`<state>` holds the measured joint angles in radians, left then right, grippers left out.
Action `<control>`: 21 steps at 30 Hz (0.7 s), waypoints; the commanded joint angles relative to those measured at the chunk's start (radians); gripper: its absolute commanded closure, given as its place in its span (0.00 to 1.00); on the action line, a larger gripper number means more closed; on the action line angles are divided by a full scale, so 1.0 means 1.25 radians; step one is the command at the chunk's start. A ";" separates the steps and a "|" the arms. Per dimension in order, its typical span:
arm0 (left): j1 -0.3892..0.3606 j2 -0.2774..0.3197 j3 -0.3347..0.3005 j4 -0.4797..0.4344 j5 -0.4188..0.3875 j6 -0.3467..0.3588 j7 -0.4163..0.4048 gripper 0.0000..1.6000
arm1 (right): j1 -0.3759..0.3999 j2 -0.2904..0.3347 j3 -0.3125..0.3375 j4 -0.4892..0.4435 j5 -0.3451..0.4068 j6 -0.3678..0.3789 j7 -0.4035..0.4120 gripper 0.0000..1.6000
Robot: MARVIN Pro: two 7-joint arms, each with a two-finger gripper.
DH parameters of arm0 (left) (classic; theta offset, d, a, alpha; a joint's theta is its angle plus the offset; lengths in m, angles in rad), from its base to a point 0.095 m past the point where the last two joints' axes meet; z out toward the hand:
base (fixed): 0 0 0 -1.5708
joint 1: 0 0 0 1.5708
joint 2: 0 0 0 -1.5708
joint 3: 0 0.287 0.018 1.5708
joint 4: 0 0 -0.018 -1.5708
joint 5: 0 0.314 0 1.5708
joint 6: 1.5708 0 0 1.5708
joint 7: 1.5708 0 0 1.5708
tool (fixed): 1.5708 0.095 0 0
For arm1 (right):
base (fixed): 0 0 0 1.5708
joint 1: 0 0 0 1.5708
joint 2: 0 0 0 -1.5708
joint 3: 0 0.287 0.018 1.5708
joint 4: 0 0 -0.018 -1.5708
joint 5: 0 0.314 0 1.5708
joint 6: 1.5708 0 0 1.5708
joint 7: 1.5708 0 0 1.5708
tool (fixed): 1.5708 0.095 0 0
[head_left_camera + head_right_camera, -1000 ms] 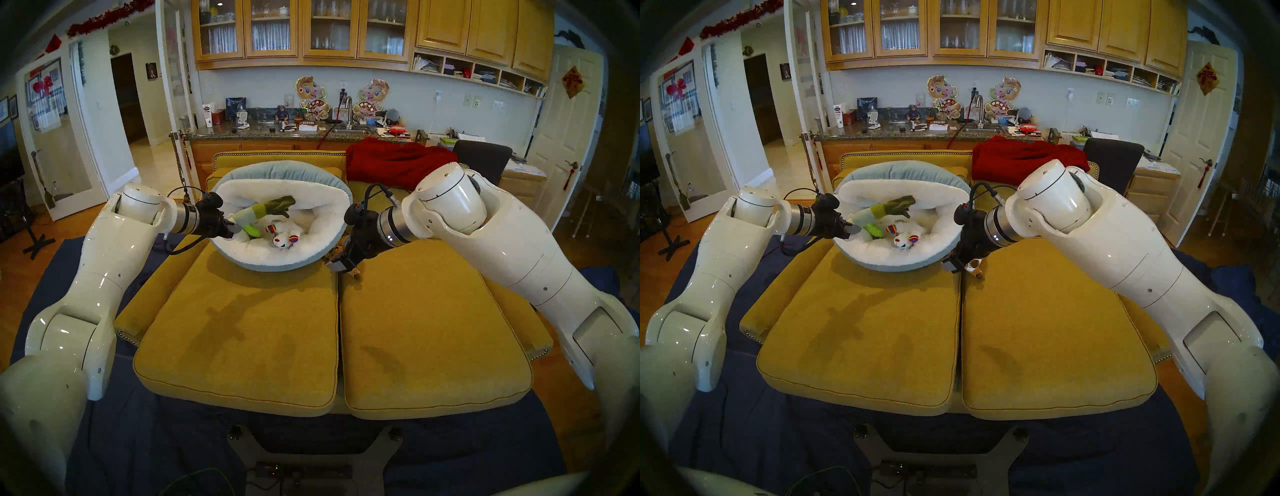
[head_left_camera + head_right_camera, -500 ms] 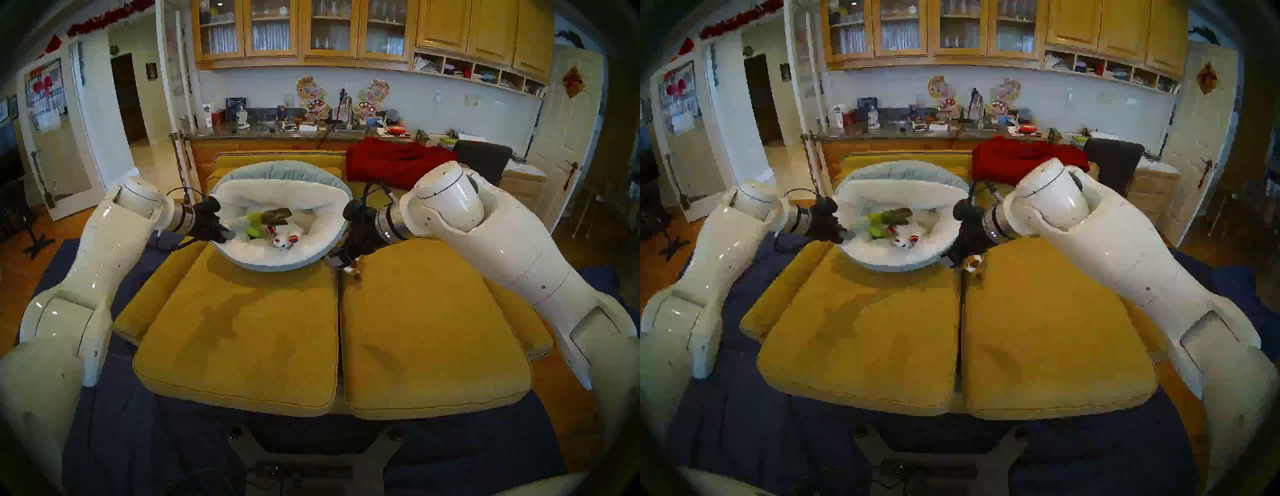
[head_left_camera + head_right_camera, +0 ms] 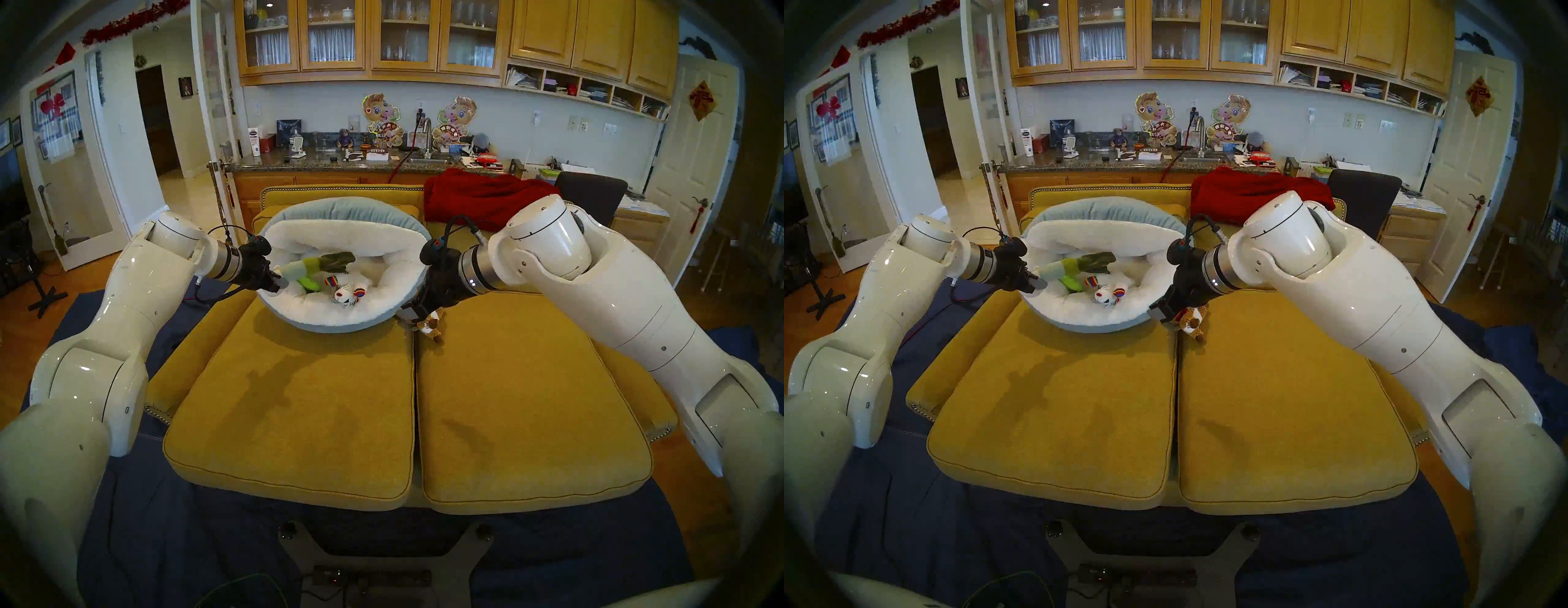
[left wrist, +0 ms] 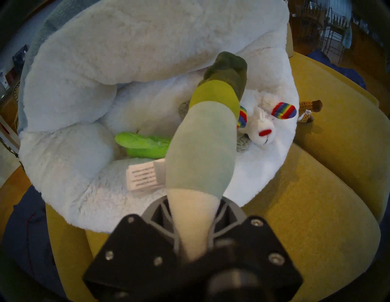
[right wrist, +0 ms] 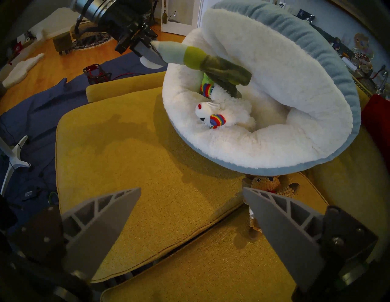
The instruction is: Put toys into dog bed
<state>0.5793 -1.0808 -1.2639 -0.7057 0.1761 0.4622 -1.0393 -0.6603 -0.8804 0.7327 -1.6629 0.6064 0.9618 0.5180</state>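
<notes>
The left tool [image 3: 278, 281] is pinching the white end of the long tube toy [image 3: 316, 267]. The toy sticks out over the near left rim of the dog bed [image 3: 339, 325], and its dark green end hangs above the soft white middle. Under it in the bed lie the green cactus toy [image 3: 307, 283] and the white toy with rainbow paws [image 3: 345, 294]. There is still open white room on the right side of the bed.

The right tool [image 5: 191, 213] is spread wide with nothing in it. It hangs over the crack between the two yellow sofa cushions [image 3: 297, 407], just beside the bed's right edge. The brown knitted toy [image 3: 430, 327] lies on the cushion outside the bed, close to its blue rim. The front of both cushions is bare.
</notes>
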 commanded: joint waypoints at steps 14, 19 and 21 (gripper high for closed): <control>-0.130 -0.084 -0.003 0.106 0.038 -0.003 0.073 1.00 | 0.039 -0.037 0.023 0.077 0.016 -0.001 -0.031 0.00; -0.144 -0.106 -0.001 0.137 0.048 -0.004 0.090 1.00 | 0.042 -0.045 0.023 0.097 0.020 -0.001 -0.037 0.00; -0.148 -0.116 -0.001 0.149 0.053 -0.005 0.097 1.00 | 0.044 -0.049 0.023 0.105 0.022 -0.001 -0.040 0.00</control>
<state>0.4857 -1.1823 -1.2617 -0.5267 0.2428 0.4622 -0.9410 -0.6494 -0.9229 0.7337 -1.5389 0.6309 0.9619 0.4772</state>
